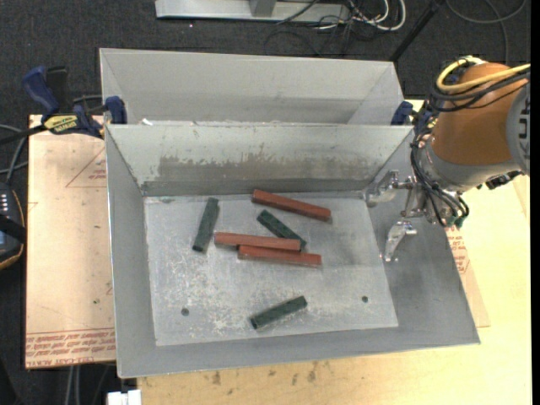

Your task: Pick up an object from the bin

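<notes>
The dark green bar (278, 312) at lower centre lies alone and flat, likely my easiest pick, while my gripper (386, 222) hangs at the frame's right over bare bin (342, 289) floor, jaws spread, empty.

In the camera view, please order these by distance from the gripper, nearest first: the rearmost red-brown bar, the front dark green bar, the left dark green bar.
1. rearmost red-brown bar, back centre, closest to the gripper.
2. front dark green bar, front centre.
3. left dark green bar, far left.
</notes>
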You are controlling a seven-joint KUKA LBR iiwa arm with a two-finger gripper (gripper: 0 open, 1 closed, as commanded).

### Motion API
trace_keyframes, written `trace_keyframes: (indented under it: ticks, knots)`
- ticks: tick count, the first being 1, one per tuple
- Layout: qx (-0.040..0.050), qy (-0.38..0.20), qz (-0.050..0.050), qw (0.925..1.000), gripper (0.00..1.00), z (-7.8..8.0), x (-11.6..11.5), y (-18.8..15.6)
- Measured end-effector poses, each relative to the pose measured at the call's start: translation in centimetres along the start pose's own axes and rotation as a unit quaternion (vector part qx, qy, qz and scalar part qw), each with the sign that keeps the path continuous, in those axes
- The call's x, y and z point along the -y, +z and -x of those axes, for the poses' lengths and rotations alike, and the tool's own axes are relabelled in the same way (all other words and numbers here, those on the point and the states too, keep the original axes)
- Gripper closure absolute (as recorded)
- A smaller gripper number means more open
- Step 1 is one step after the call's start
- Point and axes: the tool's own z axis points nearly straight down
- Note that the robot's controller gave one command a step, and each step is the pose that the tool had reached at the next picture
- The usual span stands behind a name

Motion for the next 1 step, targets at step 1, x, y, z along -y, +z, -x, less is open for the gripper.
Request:
trace_keyframes:
  ticks: [1]
  knots:
    - [0.0038, 0.009, -0.001, 1.0, 0.0, 1.53, -2.97, 5.29]
